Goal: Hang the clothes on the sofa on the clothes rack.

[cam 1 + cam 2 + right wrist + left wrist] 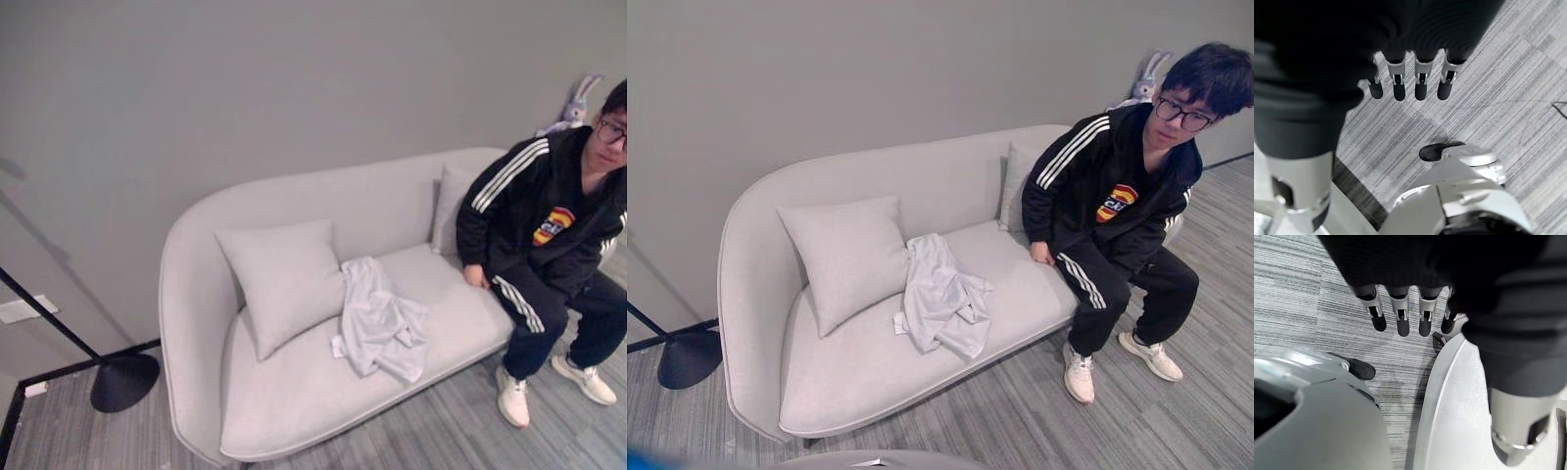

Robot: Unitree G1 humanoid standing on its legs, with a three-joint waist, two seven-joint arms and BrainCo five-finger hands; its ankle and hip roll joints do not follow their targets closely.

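Black rack base [124, 380] on floor off sofa's left end. Grey sofa [294, 392]: cushion [284, 282] left of centre, white garment [380, 323] crumpled mid-seat touching it, person [549, 235] at right end. Left hand [1400, 316] and right hand [1410, 81] hang over floor, fingers straight, empty.

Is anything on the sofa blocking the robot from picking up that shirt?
Nothing lies over the shirt: it rests bare on the sofa, its edge against the cushion. The person sits apart at one end.

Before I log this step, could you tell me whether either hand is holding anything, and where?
Nothing is held: the left hand and right hand hang open, and the garment lies on the sofa.
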